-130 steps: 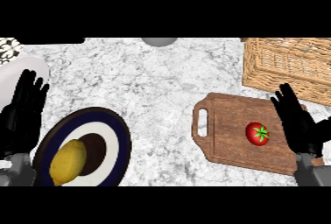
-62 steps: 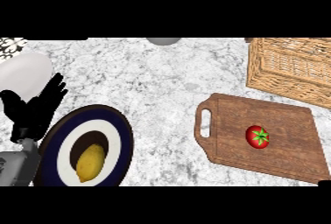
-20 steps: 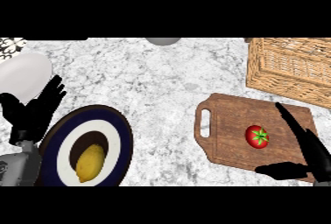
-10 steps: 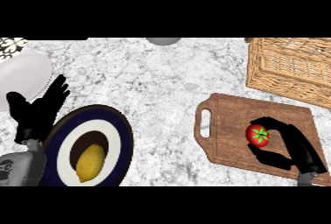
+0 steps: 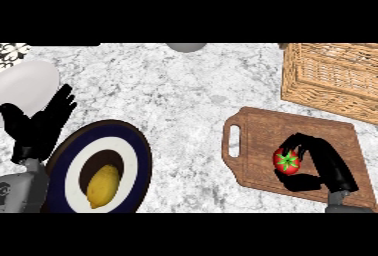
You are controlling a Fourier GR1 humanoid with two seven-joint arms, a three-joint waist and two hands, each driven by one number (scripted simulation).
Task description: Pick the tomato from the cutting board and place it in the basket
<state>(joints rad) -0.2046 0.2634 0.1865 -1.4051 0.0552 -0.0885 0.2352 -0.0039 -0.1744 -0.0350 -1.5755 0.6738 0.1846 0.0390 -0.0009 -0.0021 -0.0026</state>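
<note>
The tomato sits on the cutting board, with the right hand curled round it, fingers above and thumb below. The basket stands just beyond the board (upper right of the marble surface). The left hand rests open, fingers up, beside a plate holding a lemon

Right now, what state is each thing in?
tomato: on the cutting board, right hand curled round it
basket: open-topped, nothing seen inside
lemon: lying on the plate
left hand: open, resting at the left edge
</note>
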